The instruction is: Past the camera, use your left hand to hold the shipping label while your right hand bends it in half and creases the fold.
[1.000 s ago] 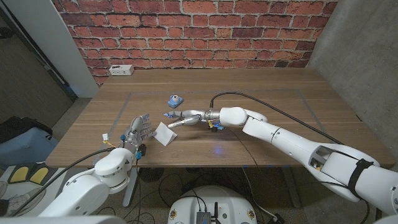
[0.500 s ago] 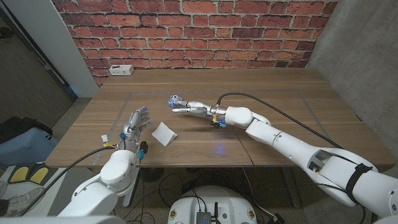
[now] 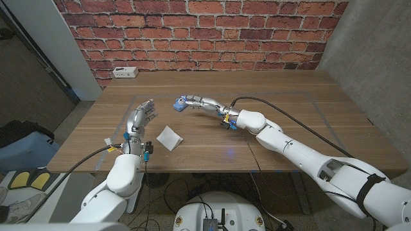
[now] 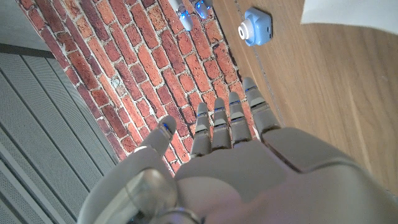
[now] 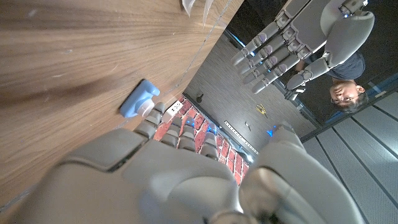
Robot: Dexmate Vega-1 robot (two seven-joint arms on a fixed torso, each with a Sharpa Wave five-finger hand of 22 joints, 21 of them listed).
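Right hand point(image 3: 192, 102) now rising open, clear of the blue camera point(image 3: 180, 103), left hand point(image 3: 142, 117) lifted, spread, label point(image 3: 169, 138) untouched

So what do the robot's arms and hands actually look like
Both arms have glossy white rounded shells. The right arm carries a black cable along it and a black band near the shoulder. The left hand and right hand are silvery grey with blue marks on the fingers; small yellow and blue fittings sit at the wrists.

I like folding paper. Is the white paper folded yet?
Cannot tell for sure. The shipping label lies alone on the table, neither hand touching it.
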